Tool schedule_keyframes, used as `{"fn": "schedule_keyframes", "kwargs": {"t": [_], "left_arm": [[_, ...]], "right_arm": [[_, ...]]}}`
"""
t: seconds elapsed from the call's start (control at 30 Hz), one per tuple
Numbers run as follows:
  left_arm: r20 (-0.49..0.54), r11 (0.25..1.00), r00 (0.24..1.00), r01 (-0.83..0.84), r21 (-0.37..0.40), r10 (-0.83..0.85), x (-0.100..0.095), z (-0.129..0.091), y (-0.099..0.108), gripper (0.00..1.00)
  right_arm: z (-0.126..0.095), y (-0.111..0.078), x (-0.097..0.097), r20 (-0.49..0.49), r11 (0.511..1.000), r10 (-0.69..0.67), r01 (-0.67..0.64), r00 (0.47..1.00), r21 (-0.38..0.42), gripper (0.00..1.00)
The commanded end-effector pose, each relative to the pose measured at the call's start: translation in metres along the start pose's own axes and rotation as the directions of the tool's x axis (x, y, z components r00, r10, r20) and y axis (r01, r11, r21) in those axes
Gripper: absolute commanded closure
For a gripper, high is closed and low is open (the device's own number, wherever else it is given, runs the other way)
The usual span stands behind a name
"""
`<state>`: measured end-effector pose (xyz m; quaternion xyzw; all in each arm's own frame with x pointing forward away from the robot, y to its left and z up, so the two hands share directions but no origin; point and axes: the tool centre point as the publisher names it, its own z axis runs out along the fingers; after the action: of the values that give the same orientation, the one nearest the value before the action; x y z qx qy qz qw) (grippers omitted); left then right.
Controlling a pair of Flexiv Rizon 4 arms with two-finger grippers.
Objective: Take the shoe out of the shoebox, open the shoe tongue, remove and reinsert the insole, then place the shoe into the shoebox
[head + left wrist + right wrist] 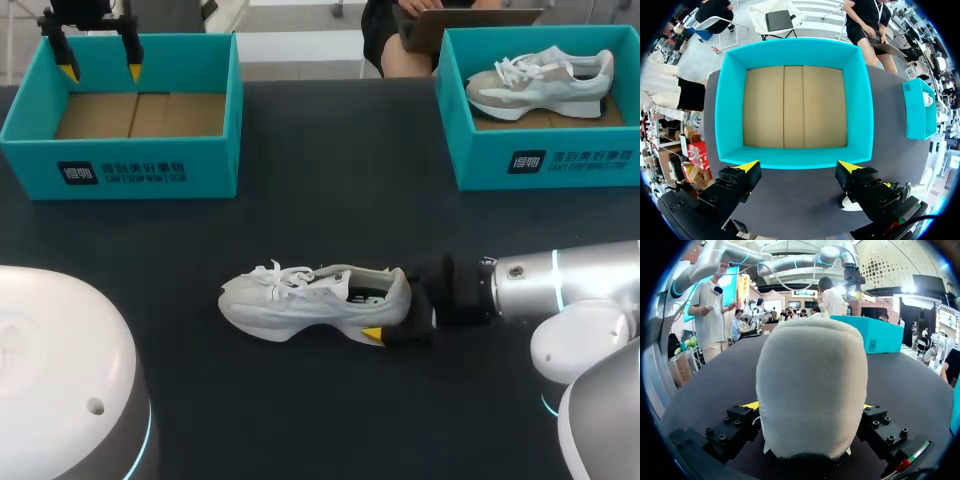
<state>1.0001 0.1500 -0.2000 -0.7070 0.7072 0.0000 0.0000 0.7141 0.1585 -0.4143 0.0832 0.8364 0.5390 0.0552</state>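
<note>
The left box (120, 165) at 10 o'clock shows a bare cardboard floor; the left claw (100, 70) hangs wide above it. The right box (545, 160) at 2 o'clock contains a second shoe (540, 82). The white shoe (300, 300) lies mid-desk (330, 200), its heel between the open jaws of the right claw (810, 407).
</note>
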Motion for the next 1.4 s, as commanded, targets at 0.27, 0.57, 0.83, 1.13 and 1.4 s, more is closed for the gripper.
{"fn": "schedule_keyframes", "kwargs": {"t": [0.27,0.57,0.83,1.13,1.4], "left_arm": [[0.000,1.000,1.000,0.000,0.000,0.000,0.000,0.000,0.000,0.00],[0.000,1.000,1.000,0.000,0.000,0.000,0.000,0.000,0.000,0.00],[0.000,1.000,1.000,0.000,0.000,0.000,0.000,0.000,0.000,0.00],[0.000,1.000,1.000,0.000,0.000,0.000,0.000,0.000,0.000,0.00],[0.000,1.000,1.000,0.000,0.000,0.000,0.000,0.000,0.000,0.00]], "right_arm": [[-0.003,0.001,-0.005,-0.033,1.000,-0.010,0.010,0.999,0.010,1.00],[-0.021,-0.003,-0.021,-0.119,0.997,-0.064,0.069,0.991,0.040,1.00],[-0.024,-0.009,-0.032,-0.185,0.992,-0.097,0.109,0.978,0.060,1.00],[-0.017,-0.019,-0.033,-0.197,0.993,-0.088,0.103,0.976,0.066,1.00],[-0.017,-0.019,-0.033,-0.197,0.993,-0.088,0.103,0.976,0.066,1.00]]}}
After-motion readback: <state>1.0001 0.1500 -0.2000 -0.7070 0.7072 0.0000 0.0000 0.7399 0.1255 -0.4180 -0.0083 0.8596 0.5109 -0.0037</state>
